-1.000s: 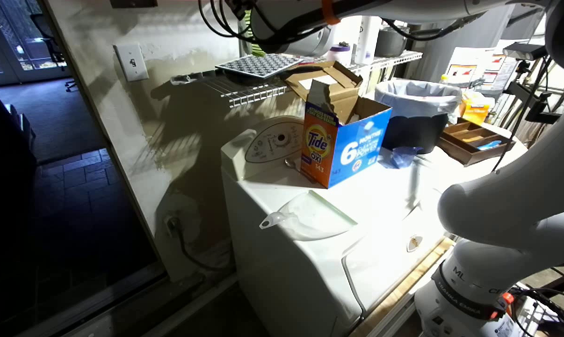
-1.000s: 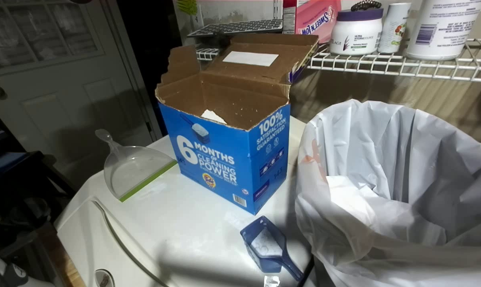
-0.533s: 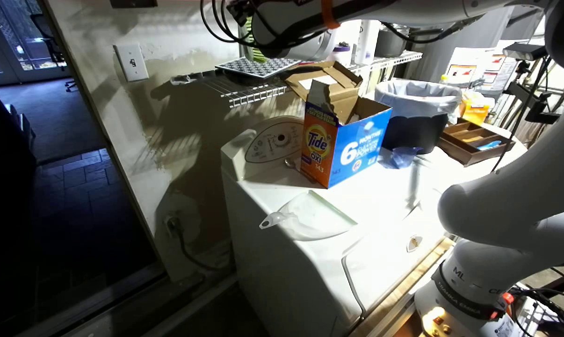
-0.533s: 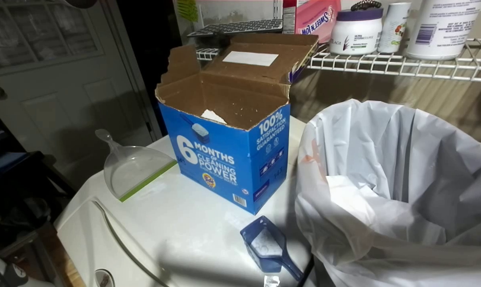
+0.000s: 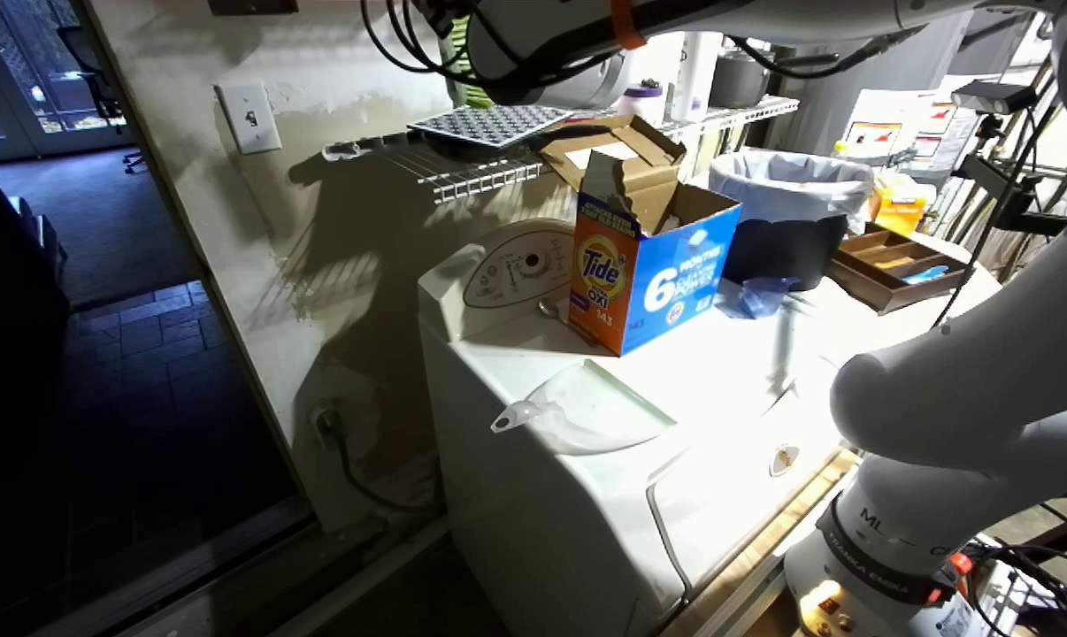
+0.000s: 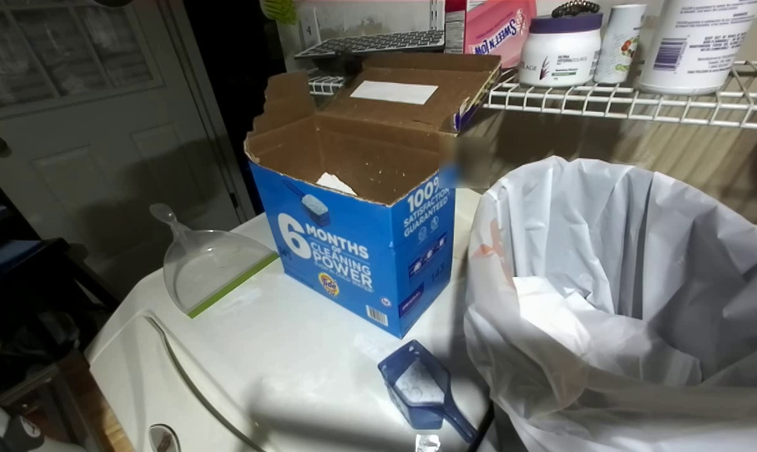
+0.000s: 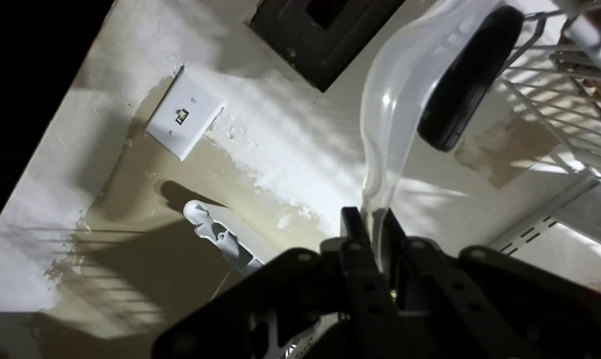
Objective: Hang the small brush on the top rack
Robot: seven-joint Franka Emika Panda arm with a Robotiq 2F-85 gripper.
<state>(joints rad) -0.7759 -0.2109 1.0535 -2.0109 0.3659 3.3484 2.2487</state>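
Note:
My gripper (image 7: 372,215) is shut on the small brush in the wrist view. The brush's clear plastic handle (image 7: 392,109) rises from between the fingertips toward the upper right. Its light-green bristles show at the top edge in both exterior views (image 5: 472,84) (image 6: 279,9), partly behind the arm in one of them. The top rack, white wire (image 7: 554,99), is at the upper right of the wrist view. The handle's upper end is beside it in the picture; I cannot tell whether they touch. The fingers are out of view in both exterior views.
A black oblong object (image 7: 472,77) is right behind the handle. A grey shelf bracket end (image 7: 223,239) juts from the wall at left. Below are a lower wire shelf (image 5: 489,181), an open detergent box (image 5: 688,279), a clear dustpan (image 5: 600,416) and a lined bin (image 6: 604,402).
In the exterior views the arm and the green bristles dip slightly, then rise and shift a little left. The brush stays in my gripper. The box, dustpan and bin have not moved.

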